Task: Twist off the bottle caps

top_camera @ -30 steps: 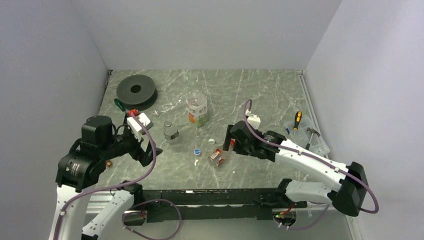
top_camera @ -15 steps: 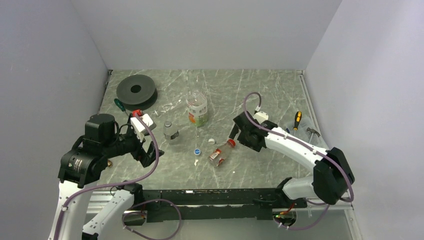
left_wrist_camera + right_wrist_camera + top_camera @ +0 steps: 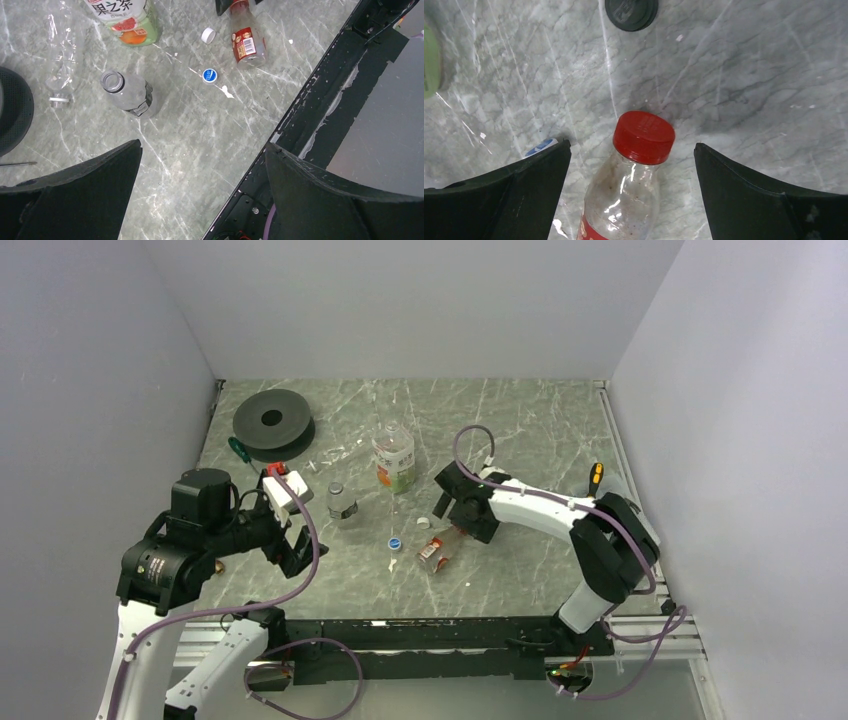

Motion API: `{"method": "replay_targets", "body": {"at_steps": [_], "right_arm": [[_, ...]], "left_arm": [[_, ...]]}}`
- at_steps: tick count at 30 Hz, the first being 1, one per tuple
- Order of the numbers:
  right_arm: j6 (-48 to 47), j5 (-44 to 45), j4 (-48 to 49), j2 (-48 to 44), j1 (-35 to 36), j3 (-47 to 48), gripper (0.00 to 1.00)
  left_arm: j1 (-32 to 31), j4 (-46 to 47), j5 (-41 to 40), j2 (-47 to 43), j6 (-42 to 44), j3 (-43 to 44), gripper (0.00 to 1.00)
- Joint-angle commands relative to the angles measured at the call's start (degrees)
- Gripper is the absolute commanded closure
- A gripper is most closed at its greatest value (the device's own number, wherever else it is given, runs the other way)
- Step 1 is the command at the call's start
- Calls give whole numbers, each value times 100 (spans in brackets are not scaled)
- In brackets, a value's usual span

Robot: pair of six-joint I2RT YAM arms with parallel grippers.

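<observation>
Two grippers: left gripper (image 3: 202,165) and right gripper (image 3: 631,145), each spread wide, empty.
Red-labelled bottle (image 3: 433,554): lying on the table (image 3: 520,440); left gripper should pin its body.
Red cap (image 3: 644,136): screwed on, between the right fingers; centre, close squarely, then twist.

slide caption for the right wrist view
Open right pincer flanks the red cap of a small bottle lying on its side.

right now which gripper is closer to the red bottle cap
Right. The right gripper is open with a finger on each side of the red cap, not touching; the left gripper hovers open far to its left.
</observation>
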Motion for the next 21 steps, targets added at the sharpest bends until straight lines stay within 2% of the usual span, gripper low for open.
{"method": "replay_targets", "body": {"at_steps": [1,7,11,14,19,21], "right_arm": [[407,177,187,159,115,232,6],[608,547,349,241,173,156,25],[536,601,494,364,173,121,44],[493,518,647,411,187,48,53],[417,592,724,483,275,-44,56],[376,653,753,448,307,-105,64]], "left_arm": [[30,91,246,60,135,77,1],[30,59,290,27,164,117,1],[30,43,313,18,162,213,1],[30,51,373,15,120,289,1],[30,51,591,50,11,391,0],[30,115,649,53,-89,417,0]]}}
